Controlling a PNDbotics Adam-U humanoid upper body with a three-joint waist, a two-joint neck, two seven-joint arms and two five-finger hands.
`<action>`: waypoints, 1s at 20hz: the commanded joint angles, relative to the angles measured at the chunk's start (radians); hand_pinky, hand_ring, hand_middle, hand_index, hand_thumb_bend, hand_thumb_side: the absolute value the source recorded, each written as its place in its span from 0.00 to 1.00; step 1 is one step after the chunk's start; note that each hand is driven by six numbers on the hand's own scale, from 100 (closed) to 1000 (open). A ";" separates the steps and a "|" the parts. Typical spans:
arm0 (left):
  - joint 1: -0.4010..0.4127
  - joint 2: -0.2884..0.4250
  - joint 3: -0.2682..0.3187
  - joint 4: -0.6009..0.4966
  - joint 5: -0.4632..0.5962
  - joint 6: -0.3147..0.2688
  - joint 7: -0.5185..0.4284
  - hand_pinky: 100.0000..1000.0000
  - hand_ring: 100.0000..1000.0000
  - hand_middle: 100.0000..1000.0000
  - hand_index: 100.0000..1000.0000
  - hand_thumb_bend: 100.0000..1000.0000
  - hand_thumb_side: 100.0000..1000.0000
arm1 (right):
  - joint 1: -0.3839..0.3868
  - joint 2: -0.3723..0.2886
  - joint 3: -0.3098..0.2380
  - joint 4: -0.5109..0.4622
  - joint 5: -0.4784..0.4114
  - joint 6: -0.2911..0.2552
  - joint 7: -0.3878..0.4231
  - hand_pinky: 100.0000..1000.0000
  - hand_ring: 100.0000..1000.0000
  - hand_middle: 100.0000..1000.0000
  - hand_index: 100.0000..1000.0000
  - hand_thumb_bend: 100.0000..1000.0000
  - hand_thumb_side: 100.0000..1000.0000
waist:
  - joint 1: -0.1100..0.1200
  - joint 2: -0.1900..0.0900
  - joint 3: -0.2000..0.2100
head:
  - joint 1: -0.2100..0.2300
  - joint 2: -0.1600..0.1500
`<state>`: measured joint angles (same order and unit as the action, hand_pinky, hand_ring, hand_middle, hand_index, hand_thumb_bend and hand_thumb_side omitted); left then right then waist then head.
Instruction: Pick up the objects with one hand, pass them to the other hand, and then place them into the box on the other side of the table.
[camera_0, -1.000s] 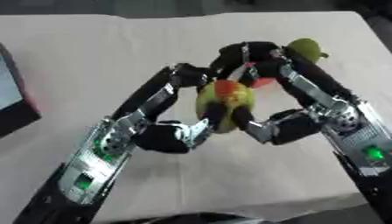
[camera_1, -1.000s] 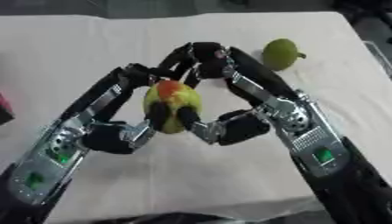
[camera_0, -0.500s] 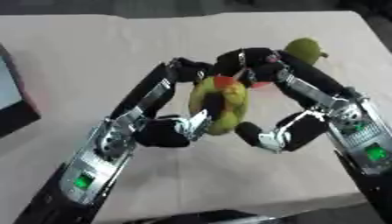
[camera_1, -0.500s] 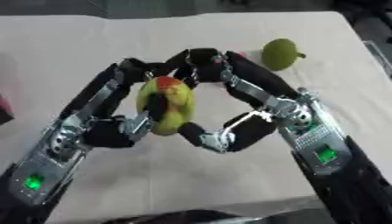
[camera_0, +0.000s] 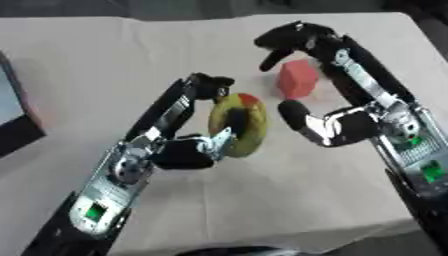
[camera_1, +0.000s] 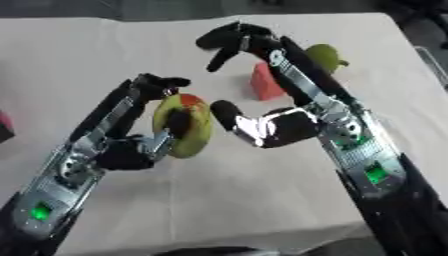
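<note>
Yellow-green with a red blush, the mango (camera_0: 241, 125) sits in my left hand (camera_0: 188, 147), thumb and fingers curled round it, lifted above the pale cloth-covered table (camera_0: 105, 60). My right hand (camera_0: 337, 125) is just beside it, apart from the fruit, fingers spread and holding nothing. Past my right fingers a red block (camera_0: 297, 79) stands on the cloth, and farther right a green pear (camera_1: 322, 55) lies near the table's edge. A dark box (camera_0: 13, 120) shows at the far left.
</note>
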<state>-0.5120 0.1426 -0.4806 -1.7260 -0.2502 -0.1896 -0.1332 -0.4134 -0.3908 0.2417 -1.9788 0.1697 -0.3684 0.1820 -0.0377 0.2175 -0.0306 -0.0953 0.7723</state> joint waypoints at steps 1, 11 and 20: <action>-0.003 0.009 0.020 0.000 -0.017 -0.001 0.016 0.89 0.28 0.20 0.33 0.00 0.53 | -0.013 -0.005 -0.038 -0.021 -0.014 0.023 -0.058 0.88 0.62 0.76 0.85 0.14 0.52 | 0.000 -0.016 -0.001 | 0.003 -0.002; 0.025 0.065 0.110 0.014 -0.048 0.013 0.103 0.88 0.28 0.20 0.33 0.00 0.53 | -0.021 -0.008 -0.121 -0.021 -0.087 -0.008 -0.131 0.89 0.63 0.77 0.85 0.09 0.50 | 0.000 -0.020 -0.005 | 0.049 -0.002; 0.154 0.425 0.385 -0.037 -0.265 0.116 0.402 0.65 0.28 0.20 0.32 0.00 0.00 | 0.023 -0.020 -0.130 -0.021 -0.101 0.002 -0.097 0.89 0.63 0.77 0.85 0.05 0.51 | 0.039 -0.050 -0.015 | 0.274 -0.002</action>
<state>-0.3507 0.4939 -0.1428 -1.7463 -0.4748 -0.0940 0.2240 -0.3824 -0.3862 0.1183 -1.9788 0.0668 -0.3675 0.0764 0.0016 0.1909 -0.0450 0.1573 0.7723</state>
